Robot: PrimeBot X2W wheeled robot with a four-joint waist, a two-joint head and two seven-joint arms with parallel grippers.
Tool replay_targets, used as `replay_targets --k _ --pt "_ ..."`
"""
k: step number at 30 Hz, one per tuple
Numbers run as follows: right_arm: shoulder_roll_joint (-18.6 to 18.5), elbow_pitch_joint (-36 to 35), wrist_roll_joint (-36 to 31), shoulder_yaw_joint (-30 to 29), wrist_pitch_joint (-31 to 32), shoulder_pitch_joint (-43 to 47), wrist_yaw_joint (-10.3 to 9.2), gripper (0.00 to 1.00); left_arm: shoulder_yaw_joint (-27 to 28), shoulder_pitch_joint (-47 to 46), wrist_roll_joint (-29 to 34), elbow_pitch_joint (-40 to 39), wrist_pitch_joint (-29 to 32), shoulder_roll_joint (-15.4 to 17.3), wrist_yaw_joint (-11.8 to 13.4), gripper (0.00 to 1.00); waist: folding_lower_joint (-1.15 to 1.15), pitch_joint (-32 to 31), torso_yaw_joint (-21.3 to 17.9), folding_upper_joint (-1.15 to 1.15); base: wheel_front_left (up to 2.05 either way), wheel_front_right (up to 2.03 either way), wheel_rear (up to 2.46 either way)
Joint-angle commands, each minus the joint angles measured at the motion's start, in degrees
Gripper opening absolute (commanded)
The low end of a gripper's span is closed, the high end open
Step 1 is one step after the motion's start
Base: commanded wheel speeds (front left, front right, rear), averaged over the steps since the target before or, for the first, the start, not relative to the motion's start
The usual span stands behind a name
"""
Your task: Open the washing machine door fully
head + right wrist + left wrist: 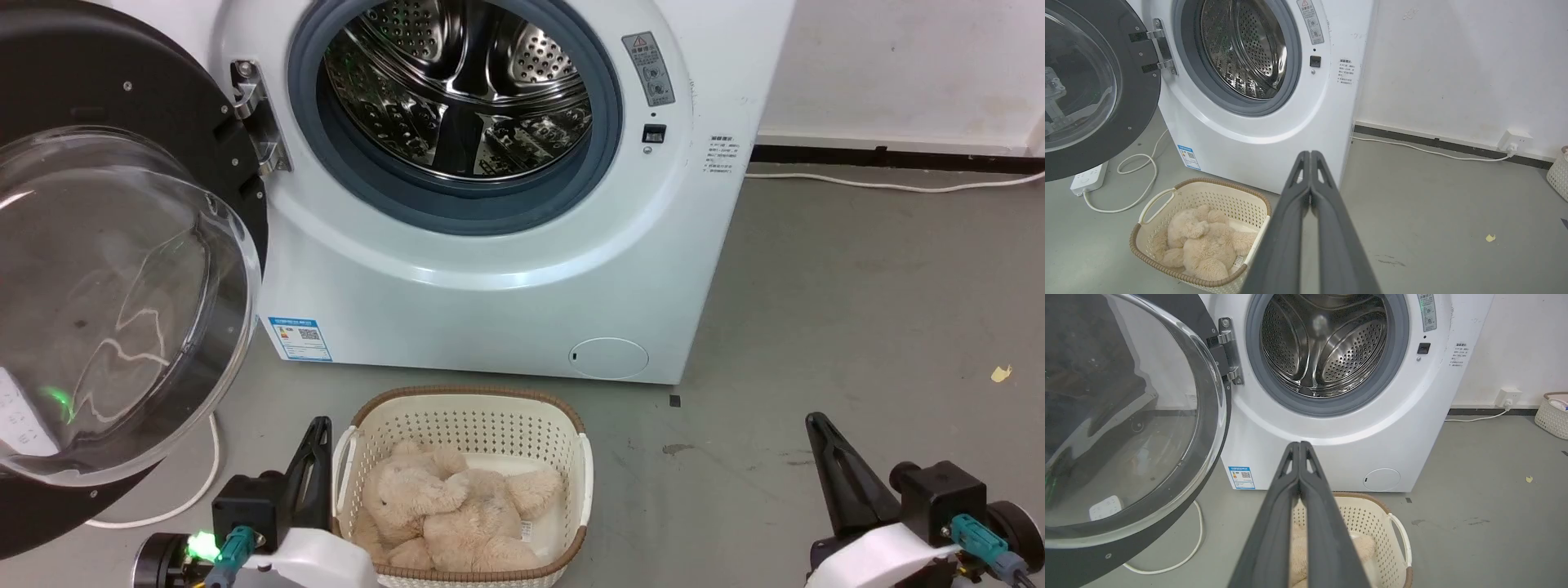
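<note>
The white washing machine [490, 302] stands ahead with its steel drum [461, 82] exposed inside the grey rubber ring. Its round black door [122, 269] with the bulging glass bowl is swung far out to the left on the metal hinge [257, 114]; the same door [1126, 416] fills the left of the left wrist view and sits at upper left [1090, 85] in the right wrist view. My left gripper [318, 425] is shut, low beside the basket, clear of the door. My right gripper [816, 420] is shut at lower right, touching nothing.
A cream perforated basket [571, 457] holding a beige plush toy [457, 506] sits on the floor before the machine. A white cable [204, 482] and power strip [1088, 179] lie under the door. Another basket [1551, 414] stands by the right wall. Bare grey floor spreads to the right.
</note>
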Motion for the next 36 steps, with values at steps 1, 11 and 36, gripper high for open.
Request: replay_targets --k 1,11,36 --pt "0.19 0.14 -0.34 0.16 0.33 -0.85 0.02 0.00 0.41 -0.85 0.63 -0.10 0.32 -0.22 -0.27 0.00 0.00 0.00 0.00 0.00 0.00 0.00 0.00" --pt "0.21 0.16 -0.74 0.29 1.27 -1.24 0.02 0.00 1.30 -1.13 1.61 -0.10 1.23 -0.82 -0.91 0.00 0.00 -0.02 0.01 0.00 0.00 0.00 0.00" --pt "0.24 0.20 -1.48 0.54 3.00 -1.95 0.02 0.00 2.93 -1.64 3.42 -0.12 2.88 -1.92 -2.08 0.00 0.00 -0.06 0.03 0.00 0.00 0.00 0.00"
